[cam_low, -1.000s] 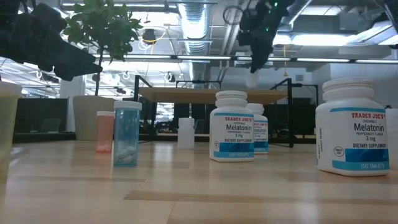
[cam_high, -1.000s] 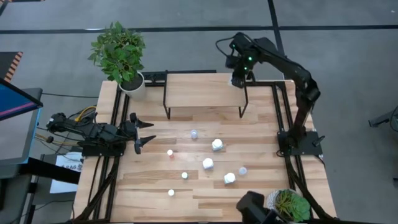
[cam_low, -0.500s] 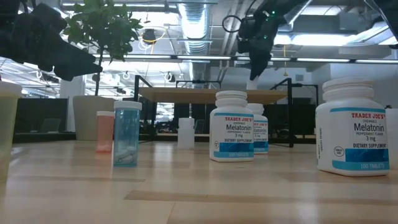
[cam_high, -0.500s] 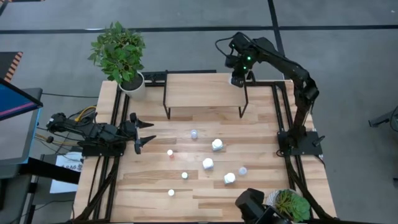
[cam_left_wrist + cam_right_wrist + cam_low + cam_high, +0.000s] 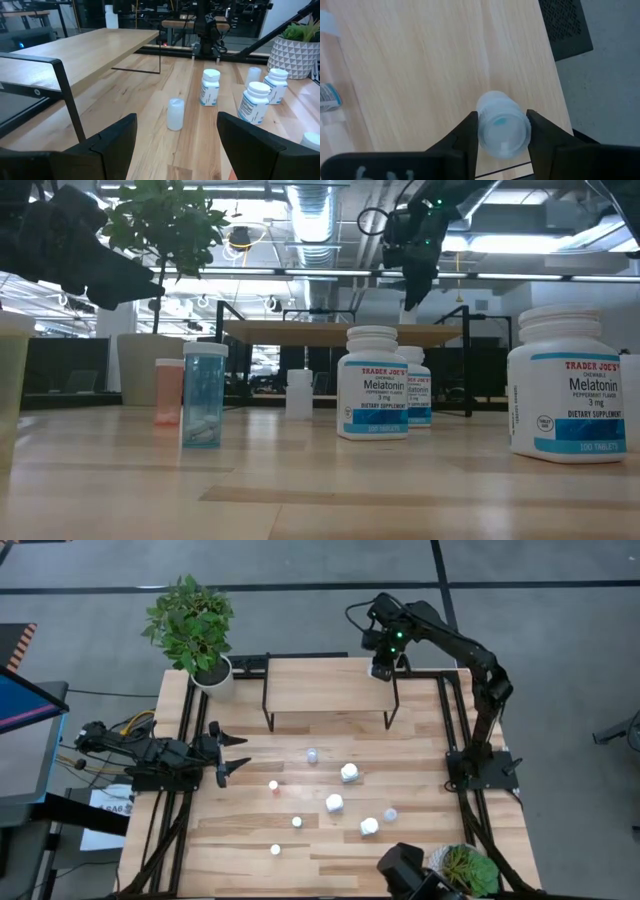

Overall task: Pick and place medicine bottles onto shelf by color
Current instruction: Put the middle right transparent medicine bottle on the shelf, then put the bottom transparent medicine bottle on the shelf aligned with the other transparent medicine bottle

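**Me:** My right gripper (image 5: 502, 131) hangs over the far right corner of the shelf (image 5: 325, 687), and its two dark fingers (image 5: 465, 135) press the sides of a pale translucent medicine bottle (image 5: 503, 125). Looking down past my wrist, the bottle sits squarely between the fingers, upright, with the shelf's light wood top beneath it and the right edge of that top just beside it.

**Other:** Is the bottle standing on the shelf or lifted off it?

**Me:** I cannot tell; from table height my gripper (image 5: 413, 280) shows above the shelf top, and the bottle itself is hard to make out there.

**Other:** And your other arm?

**Me:** My left gripper (image 5: 232, 755) waits near the left edge of the bench (image 5: 240, 840), fingers spread wide with nothing between them. Ahead of it a small pale bottle (image 5: 175, 114) stands by itself on the planks.

**Other:** Where are the remaining bottles?

**Me:** Scattered across the middle of the bench, in front of the shelf. Three chunky white Melatonin bottles (image 5: 349, 772) stand toward the right. A blue translucent vial (image 5: 204, 393) and an orange one (image 5: 168, 391) stand toward the left in the low view.
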Tool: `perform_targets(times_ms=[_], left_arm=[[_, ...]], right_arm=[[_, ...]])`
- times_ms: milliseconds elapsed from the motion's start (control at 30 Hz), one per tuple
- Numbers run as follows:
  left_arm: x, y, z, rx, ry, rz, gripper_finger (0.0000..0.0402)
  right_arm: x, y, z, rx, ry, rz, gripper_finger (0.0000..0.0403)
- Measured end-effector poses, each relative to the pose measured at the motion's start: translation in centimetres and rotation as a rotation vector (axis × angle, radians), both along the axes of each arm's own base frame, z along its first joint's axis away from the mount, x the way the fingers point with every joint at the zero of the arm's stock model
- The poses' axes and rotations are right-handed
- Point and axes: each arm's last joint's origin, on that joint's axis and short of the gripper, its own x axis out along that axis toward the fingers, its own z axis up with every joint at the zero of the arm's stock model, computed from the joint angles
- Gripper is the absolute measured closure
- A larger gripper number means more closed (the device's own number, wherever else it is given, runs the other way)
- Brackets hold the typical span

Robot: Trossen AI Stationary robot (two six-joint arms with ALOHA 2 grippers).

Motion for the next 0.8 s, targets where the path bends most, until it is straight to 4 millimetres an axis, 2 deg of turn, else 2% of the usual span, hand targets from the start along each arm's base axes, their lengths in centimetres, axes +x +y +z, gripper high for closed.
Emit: perform_targets(times_ms=[400,667,800], left_arm=[[0.0,0.0,0.0,0.001,0.003,0.0,0.0137],[0.0,0.0,0.0,0.002,0.004,0.0,0.0137],[0.0,0.0,0.0,0.002,0.004,0.0,0.0137]], right_arm=[[0.1,-0.1,0.0,-0.004,-0.009,-0.01,0.0166],[0.4,-0.1,0.3,-0.029,-0.034,-0.003,0.016],[0.6,0.3,2.1,-0.068,-0.074,0.009,0.0163]])
